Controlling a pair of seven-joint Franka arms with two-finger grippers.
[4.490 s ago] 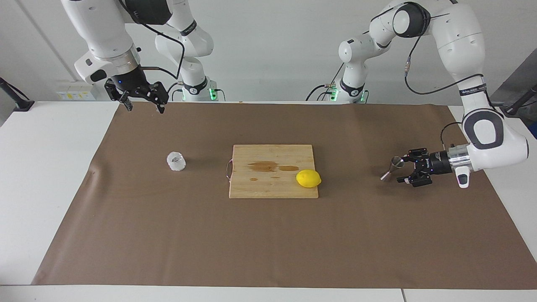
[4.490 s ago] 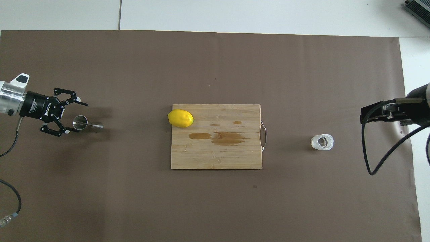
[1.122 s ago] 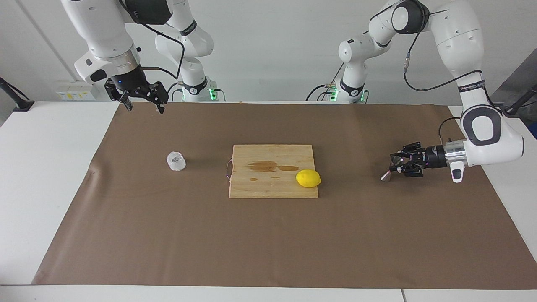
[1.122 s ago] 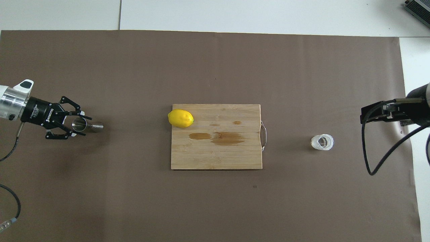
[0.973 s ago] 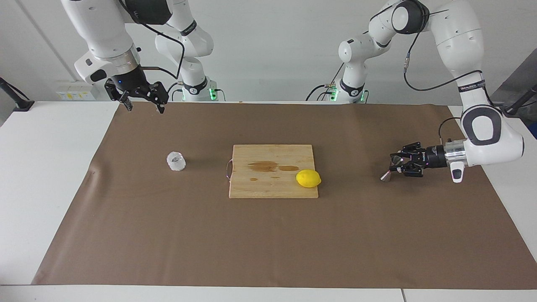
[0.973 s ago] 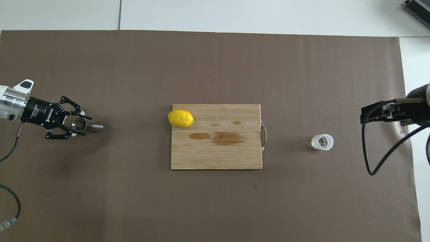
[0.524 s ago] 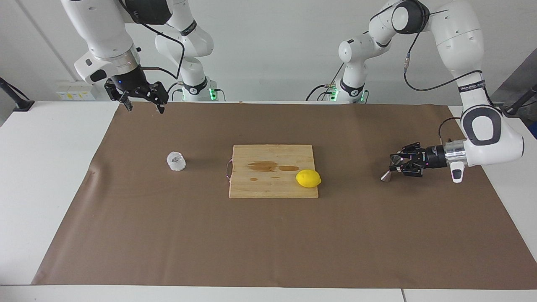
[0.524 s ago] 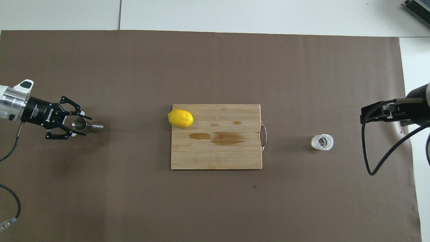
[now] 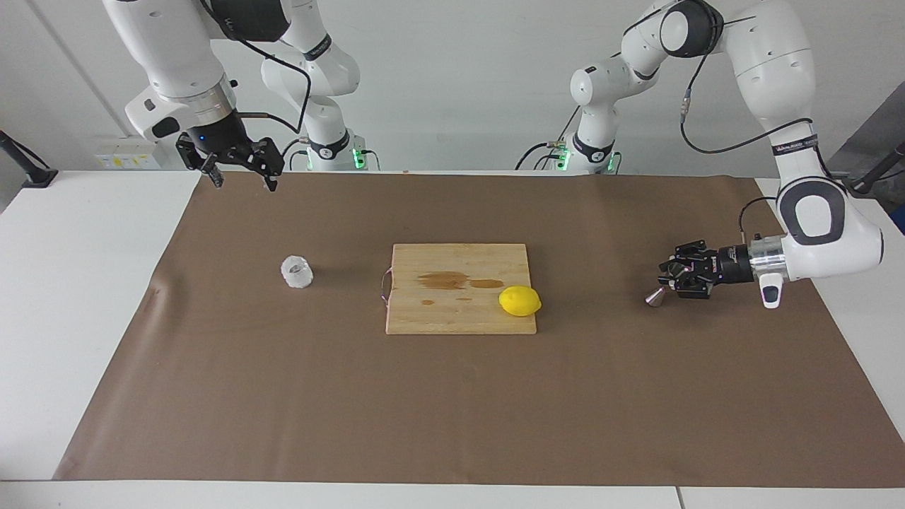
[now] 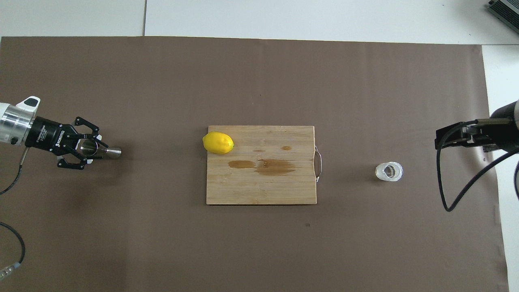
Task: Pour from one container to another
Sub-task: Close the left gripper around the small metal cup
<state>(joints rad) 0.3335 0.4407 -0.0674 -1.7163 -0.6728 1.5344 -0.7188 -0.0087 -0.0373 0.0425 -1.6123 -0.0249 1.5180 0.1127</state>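
Watching from my station, I had the left gripper [image 9: 668, 277] low over the brown mat [image 9: 452, 396] at the left arm's end of the surface [image 9: 85, 283], reaching in sideways with its fingers pinched on the upper cone of the jigger [image 9: 656, 297]. The jigger was small, shiny steel and hourglass-shaped, two cones joined at a narrow waist; from overhead its open mouth sat between the fingertips and its lower cone stuck out toward the cutting board [image 10: 261, 184]. It was about upright, and I could not tell whether its foot touched the mat.

The glass cup [image 9: 297, 272] stood upright on the mat toward the right arm's end, beside the board's handle end and well apart from it. It was squat and clear, with a bumpy, whitish wall.

A lemon [image 9: 520, 301] lay on the board's corner toward the left arm. The right gripper [image 9: 240, 173] waited high over the mat's edge, fingers spread.
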